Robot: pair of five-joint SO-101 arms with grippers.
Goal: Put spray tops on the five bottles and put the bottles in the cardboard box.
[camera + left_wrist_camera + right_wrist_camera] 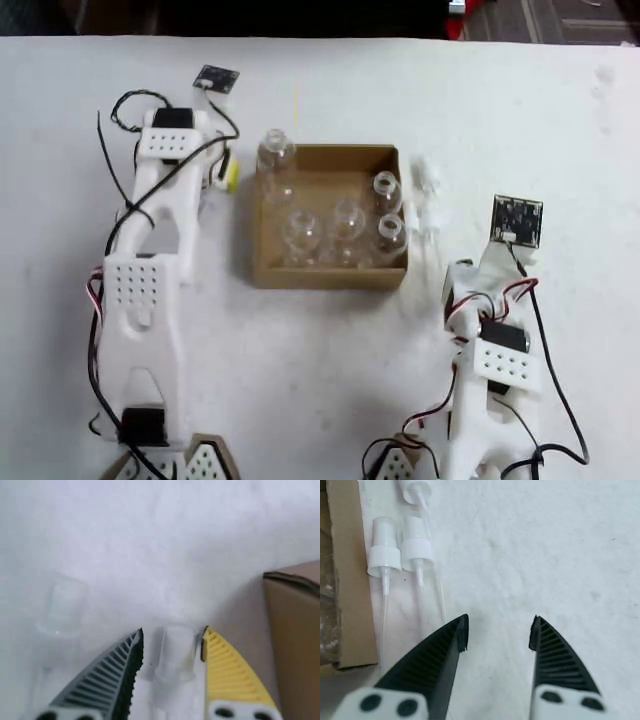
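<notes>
Bright, even overhead light. White table [330,380] nearly washes out in high view. Shadows soft and short, faint one beside cardboard box [295,645]. Small glints on bottles [347,222].

A cardboard box [330,276] sits near the middle of the white table [330,390]. Four clear bottles stand inside it, necks bare: a pair [387,192] against the wall at 3 o'clock, and another pair [300,230] toward 6 o'clock. A fifth bottle [275,155] stands at the box's 11 o'clock corner (inside the wall or just outside, I cannot tell). Pale spray tops [429,197] lie just beside the box at 3 o'clock. The left arm [150,270] stretches along the table at the box's 9 o'clock, and the right arm [492,365] is at 4 o'clock.
</notes>
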